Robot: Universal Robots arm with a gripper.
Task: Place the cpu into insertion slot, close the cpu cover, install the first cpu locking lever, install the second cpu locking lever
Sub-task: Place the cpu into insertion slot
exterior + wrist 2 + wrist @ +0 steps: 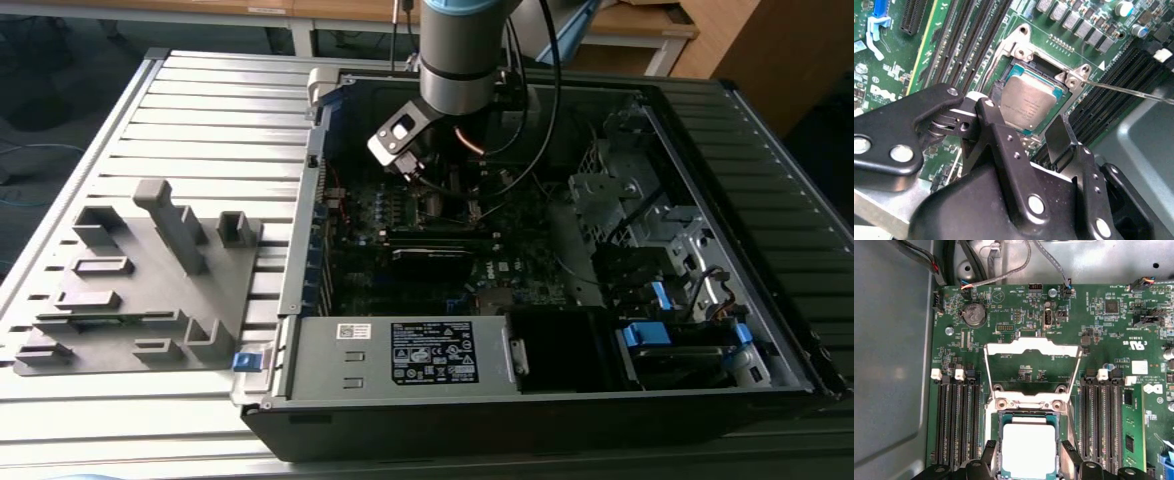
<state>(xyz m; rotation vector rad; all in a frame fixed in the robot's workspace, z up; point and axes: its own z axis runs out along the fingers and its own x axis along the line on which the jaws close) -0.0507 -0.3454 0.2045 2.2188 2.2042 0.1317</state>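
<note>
Arm was down inside the open computer case, as I saw it in the exterior view, with the grey fixture tray sitting on the slatted table to the exterior view's left. In the second wrist view the gripper was released: its two black fingers stood apart, one on either side of the cpu, and I could see a sliver of gap at each edge in the first wrist view. The cpu lay flat in the socket, silver top up, between the banks of memory slots. The cpu cover was flipped back open on its hinge, lying beyond the socket, its square opening showing bare green board. A thin locking lever ran out slantwise from one socket corner.
</note>
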